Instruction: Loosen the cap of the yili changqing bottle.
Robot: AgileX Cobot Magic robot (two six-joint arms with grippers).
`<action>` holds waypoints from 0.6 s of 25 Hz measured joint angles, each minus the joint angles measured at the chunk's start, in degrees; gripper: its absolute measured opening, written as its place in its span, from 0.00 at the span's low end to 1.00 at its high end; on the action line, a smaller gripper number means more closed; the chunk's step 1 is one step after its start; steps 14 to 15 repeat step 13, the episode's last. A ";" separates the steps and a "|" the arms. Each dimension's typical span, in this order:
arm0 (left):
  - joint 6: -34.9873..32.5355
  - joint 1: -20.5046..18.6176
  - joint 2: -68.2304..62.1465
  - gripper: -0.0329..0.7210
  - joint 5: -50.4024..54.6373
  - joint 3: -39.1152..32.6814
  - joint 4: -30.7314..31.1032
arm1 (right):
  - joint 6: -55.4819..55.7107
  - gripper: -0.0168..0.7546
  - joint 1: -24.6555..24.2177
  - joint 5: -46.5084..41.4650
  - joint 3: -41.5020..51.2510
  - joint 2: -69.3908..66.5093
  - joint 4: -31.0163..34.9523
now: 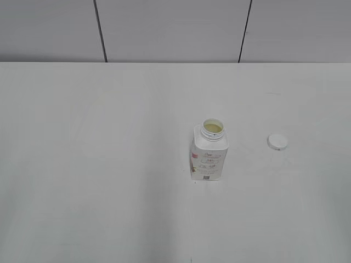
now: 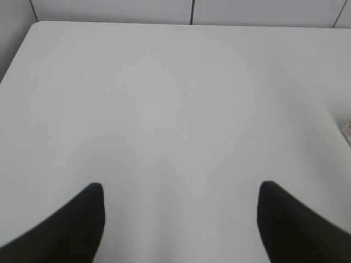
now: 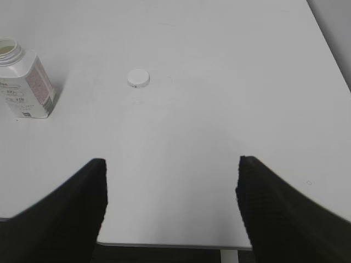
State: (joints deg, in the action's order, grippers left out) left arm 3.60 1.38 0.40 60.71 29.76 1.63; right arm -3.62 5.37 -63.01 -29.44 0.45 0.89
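The yili changqing bottle (image 1: 209,154) stands upright on the white table, its neck open with pale liquid inside. It also shows at the left edge of the right wrist view (image 3: 24,79). The white cap (image 1: 277,141) lies flat on the table to the bottle's right, apart from it, and shows in the right wrist view (image 3: 138,78). My left gripper (image 2: 181,189) is open and empty over bare table. My right gripper (image 3: 171,164) is open and empty near the table's front edge. Neither gripper shows in the exterior view.
The white table (image 1: 109,164) runs back to a grey panelled wall (image 1: 175,27). Its front edge (image 3: 175,244) shows between my right fingers. A sliver of the bottle's label (image 2: 347,129) shows at the right edge of the left wrist view.
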 joint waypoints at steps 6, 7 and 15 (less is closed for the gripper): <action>0.00 -0.20 0.00 0.74 0.00 0.00 0.00 | 0.00 0.78 0.00 0.07 0.00 0.00 0.00; 0.00 -0.20 0.00 0.74 0.00 0.00 0.00 | 0.00 0.78 0.00 0.07 0.00 0.00 0.00; 0.00 -0.20 0.00 0.74 0.00 0.00 0.00 | 0.05 0.78 0.00 0.09 0.00 0.00 0.00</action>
